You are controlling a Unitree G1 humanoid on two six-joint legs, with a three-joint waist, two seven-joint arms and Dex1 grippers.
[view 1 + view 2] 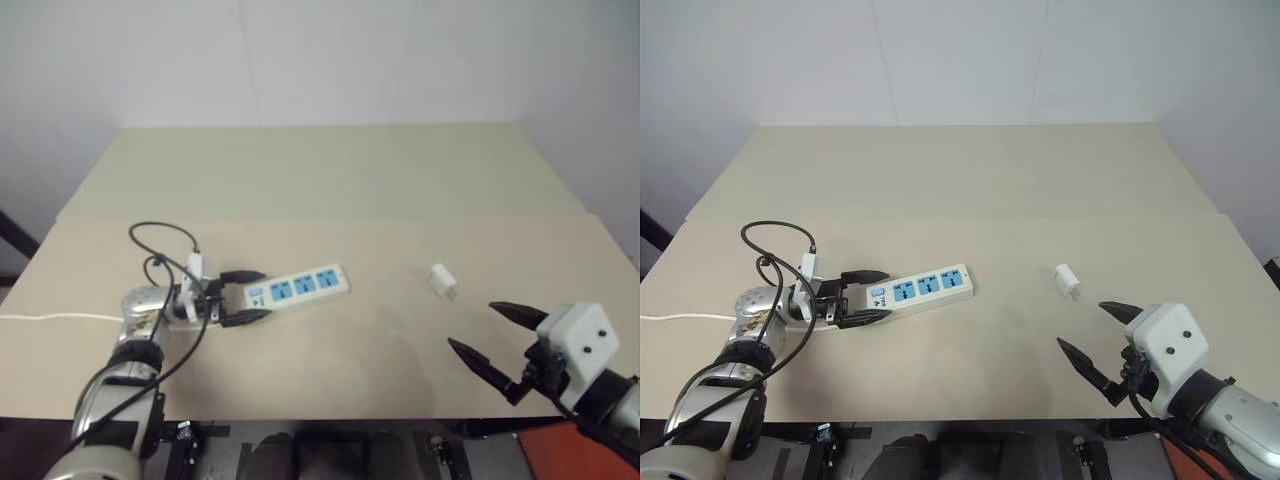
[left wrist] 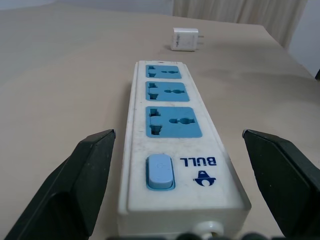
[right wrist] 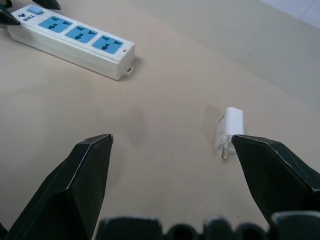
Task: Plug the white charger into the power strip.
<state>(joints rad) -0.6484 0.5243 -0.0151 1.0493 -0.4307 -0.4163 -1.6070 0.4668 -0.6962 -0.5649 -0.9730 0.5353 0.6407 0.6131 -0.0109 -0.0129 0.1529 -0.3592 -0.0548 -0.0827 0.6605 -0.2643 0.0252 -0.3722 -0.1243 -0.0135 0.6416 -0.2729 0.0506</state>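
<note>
While the charger (image 1: 442, 281) lies loose right of centre, well apart from the strip (image 1: 297, 287) at centre-left, nothing is plugged; left gripper (image 1: 246, 298) straddles the strip's switch end, fingers apart, and right gripper (image 1: 497, 338) gapes empty at lower right.

A beige table (image 1: 330, 190) stands against plain white walls (image 1: 300, 60) under even light.

Left pincer (image 1: 246, 298) spread wide, level; right pincer (image 1: 492, 335) spread wide.
</note>
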